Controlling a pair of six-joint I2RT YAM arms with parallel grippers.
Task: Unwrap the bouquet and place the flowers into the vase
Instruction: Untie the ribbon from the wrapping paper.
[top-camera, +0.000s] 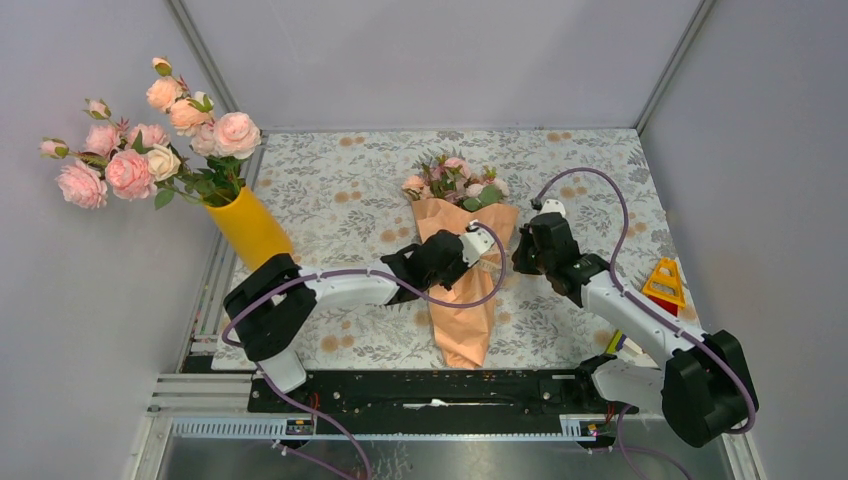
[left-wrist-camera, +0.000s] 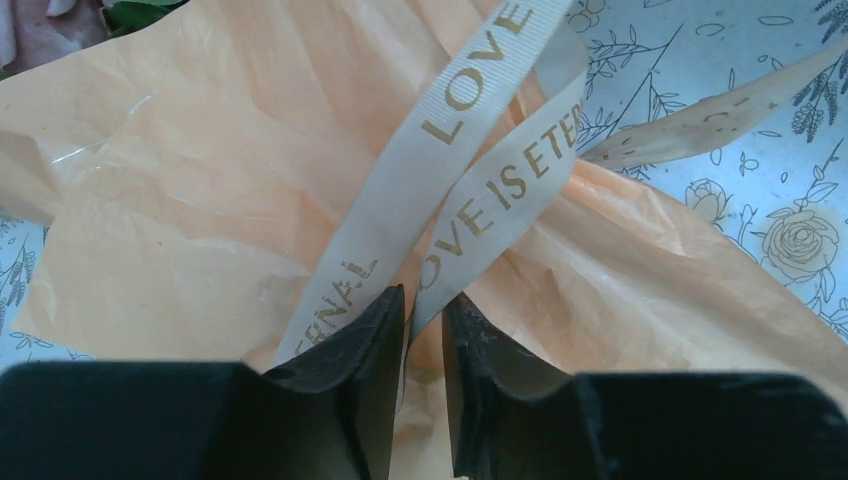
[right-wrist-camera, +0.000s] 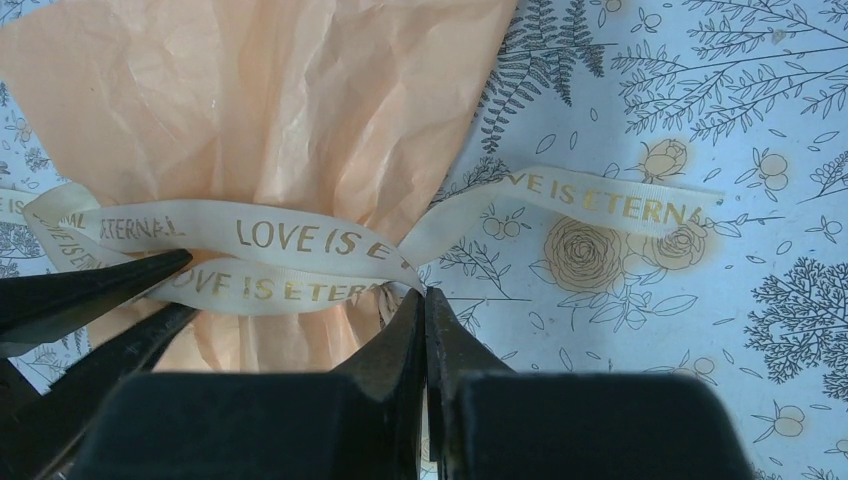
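The bouquet (top-camera: 465, 290) lies still wrapped on the flowered mat (top-camera: 340, 180), well apart from the vase (top-camera: 250, 230), as the right gripper (right-wrist-camera: 424, 310), shut tight, pinches its ribbon (right-wrist-camera: 300, 235) and the left gripper (left-wrist-camera: 423, 320), jaws slightly parted, straddles a loop, apparently to untie it.

Top view: base of the vase (top-camera: 250, 232) hidden behind the left arm (top-camera: 340, 290).
Left wrist view: the flowers (left-wrist-camera: 135, 10) are only a blurred sliver at upper left. The ribbon (left-wrist-camera: 470, 190) is cut by the top edge, and its 2 strands run down behind the left gripper (left-wrist-camera: 425, 305).
Right wrist view: the bouquet (right-wrist-camera: 280, 110) is cut off at top. The ribbon is pinched in the tips of the right gripper (right-wrist-camera: 424, 295).
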